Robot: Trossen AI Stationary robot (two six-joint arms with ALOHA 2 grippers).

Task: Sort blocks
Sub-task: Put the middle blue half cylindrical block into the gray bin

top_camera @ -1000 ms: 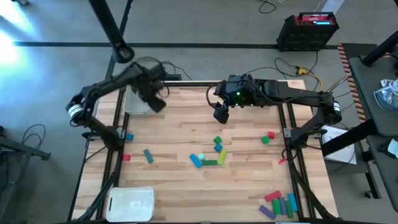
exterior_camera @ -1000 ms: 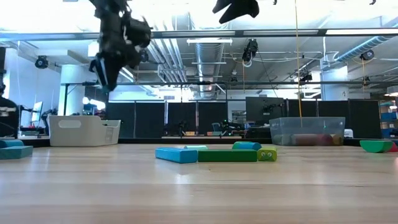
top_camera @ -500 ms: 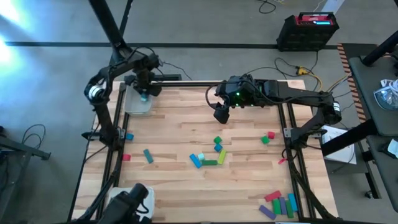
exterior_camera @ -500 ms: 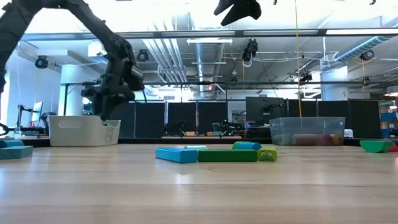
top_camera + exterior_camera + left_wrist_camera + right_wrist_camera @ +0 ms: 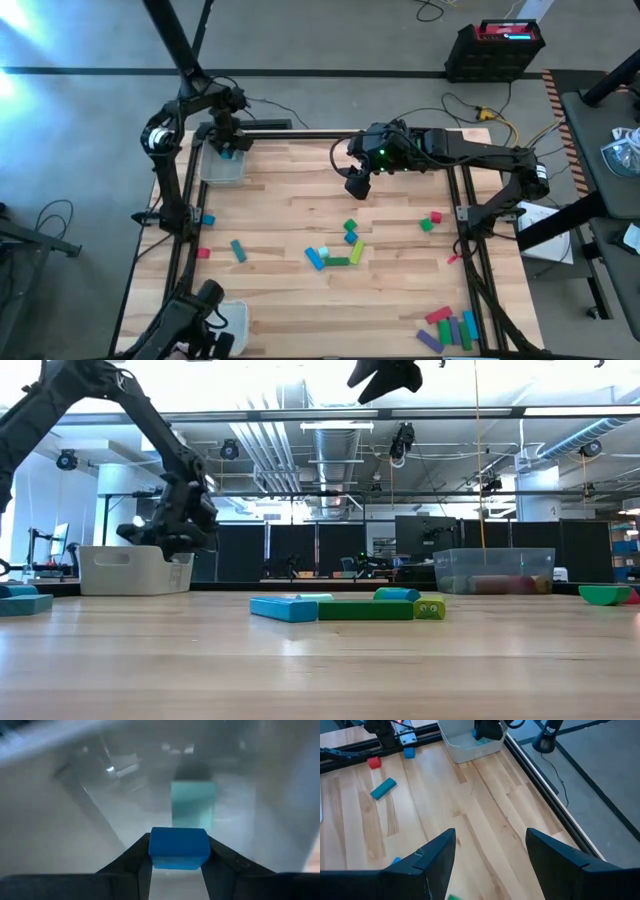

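Note:
My left gripper (image 5: 228, 152) is at the table's far left, over the clear tray (image 5: 221, 170), and is shut on a blue block (image 5: 178, 848). A teal block (image 5: 193, 804) lies on the tray floor beneath it. My right gripper (image 5: 356, 183) hangs open high above the table's far middle, holding nothing. Loose blocks lie in a cluster (image 5: 337, 250) mid-table. A red and green pair (image 5: 430, 220) lies to the right. A blue cube (image 5: 207, 219), a red cube (image 5: 203, 253) and a teal bar (image 5: 238, 250) lie to the left. My left gripper pinches the blue block between its two fingers, by two opposite sides (image 5: 152, 851). The block sits at the fingers' free ends. The fingers point down into the clear tray, level with its rim in the low view (image 5: 170, 540). The block's lower end is hidden.
A tray with several sorted bars (image 5: 450, 328) sits at the near right corner. A white tray (image 5: 232, 322) sits at the near left, with a dark object (image 5: 195, 318) partly over it. Black frame rails (image 5: 190, 215) run along both table sides.
My left gripper has carried the blue block toward the table's far left corner and come down from high above to the clear tray's rim. A dark object has come into view over the near left tray.

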